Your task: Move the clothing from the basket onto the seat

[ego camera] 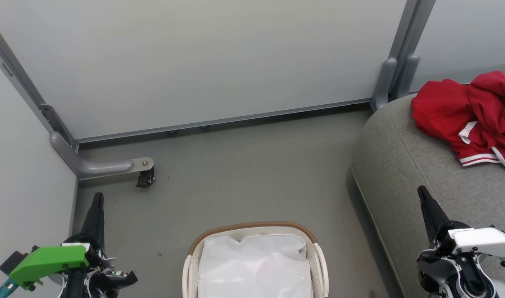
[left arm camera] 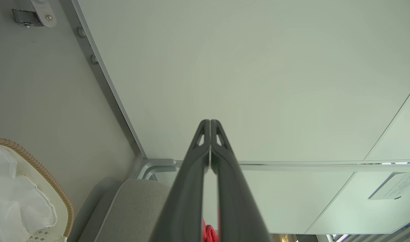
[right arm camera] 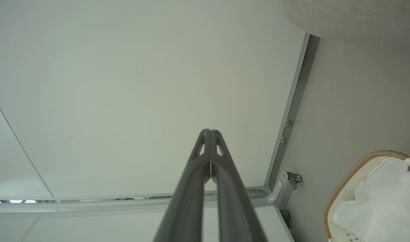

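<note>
Smooth pale partition panels [ego camera: 194, 62] in grey metal frames close off a matte grey floor [ego camera: 244, 165]. The oval cream basket [ego camera: 252, 225] stands on it between the arms, with a brown woven rim and a crumpled white fabric liner [ego camera: 252, 265]. To its right, the rounded, coarse-weave grey seat [ego camera: 401, 165] carries a rumpled red garment [ego camera: 463, 107] with white-striped trim. The left gripper [ego camera: 98, 195] and right gripper [ego camera: 421, 190] hang free, long dark fingers pressed together and gripping nothing.

Bright even light, soft shadows, wide-angle edge distortion
</note>
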### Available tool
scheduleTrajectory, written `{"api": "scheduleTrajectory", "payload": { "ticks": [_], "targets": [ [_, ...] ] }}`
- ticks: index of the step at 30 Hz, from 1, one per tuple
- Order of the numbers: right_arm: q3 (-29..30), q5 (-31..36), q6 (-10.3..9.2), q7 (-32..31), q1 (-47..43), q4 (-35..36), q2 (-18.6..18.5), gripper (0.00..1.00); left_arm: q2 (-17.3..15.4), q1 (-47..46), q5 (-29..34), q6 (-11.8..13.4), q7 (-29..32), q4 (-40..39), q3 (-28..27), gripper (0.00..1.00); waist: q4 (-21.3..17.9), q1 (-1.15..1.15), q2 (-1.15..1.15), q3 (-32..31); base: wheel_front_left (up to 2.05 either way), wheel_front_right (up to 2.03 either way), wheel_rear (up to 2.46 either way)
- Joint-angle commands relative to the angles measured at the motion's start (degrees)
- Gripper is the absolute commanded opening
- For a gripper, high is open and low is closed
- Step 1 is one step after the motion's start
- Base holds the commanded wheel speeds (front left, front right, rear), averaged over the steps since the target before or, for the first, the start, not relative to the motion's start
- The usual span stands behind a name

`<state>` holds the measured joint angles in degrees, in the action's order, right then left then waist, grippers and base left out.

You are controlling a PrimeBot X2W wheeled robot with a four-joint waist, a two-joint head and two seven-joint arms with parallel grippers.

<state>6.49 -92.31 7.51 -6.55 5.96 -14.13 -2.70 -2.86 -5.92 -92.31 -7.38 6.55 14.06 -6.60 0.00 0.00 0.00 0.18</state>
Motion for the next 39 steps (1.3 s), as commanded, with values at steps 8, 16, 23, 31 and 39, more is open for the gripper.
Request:
{"api": "scheduleTrajectory", "payload": {
  "ticks": [8, 16, 23, 31, 39],
  "targets": [
    [0.1, -0.2, -0.03, -0.2, 0.5, 0.2, -0.3, 0.0, -0.1, -0.6, -0.1, -0.3, 0.2, -0.1, -0.1, 0.0, 0.0, 0.0, 0.0, 0.0, 0.0, 0.0, 0.0],
    [0.1, -0.2, -0.03, -0.2, 0.5, 0.2, -0.3, 0.0, -0.1, -0.6, -0.1, -0.3, 0.2, -0.1, -0.2, 0.0, 0.0, 0.0, 0.0, 0.0, 0.0, 0.0, 0.0],
    [0.1, -0.2, -0.03, -0.2, 0.5, 0.2, -0.3, 0.0, -0.1, -0.6, -0.1, -0.3, 0.2, -0.1, -0.1, 0.0, 0.0, 0.0, 0.0, 0.0, 0.0, 0.0, 0.0],
    [0.1, -0.2, -0.03, -0.2, 0.5, 0.2, -0.3, 0.0, -0.1, -0.6, -0.1, -0.3, 0.2, -0.1, -0.2, 0.0, 0.0, 0.0, 0.0, 0.0, 0.0, 0.0, 0.0],
    [0.1, -0.2, -0.03, -0.2, 0.5, 0.2, -0.3, 0.0, 0.0, -0.6, -0.1, -0.3, 0.2, -0.1, -0.2, 0.0, 0.0, 0.0, 0.0, 0.0, 0.0, 0.0, 0.0]
  ]
}}
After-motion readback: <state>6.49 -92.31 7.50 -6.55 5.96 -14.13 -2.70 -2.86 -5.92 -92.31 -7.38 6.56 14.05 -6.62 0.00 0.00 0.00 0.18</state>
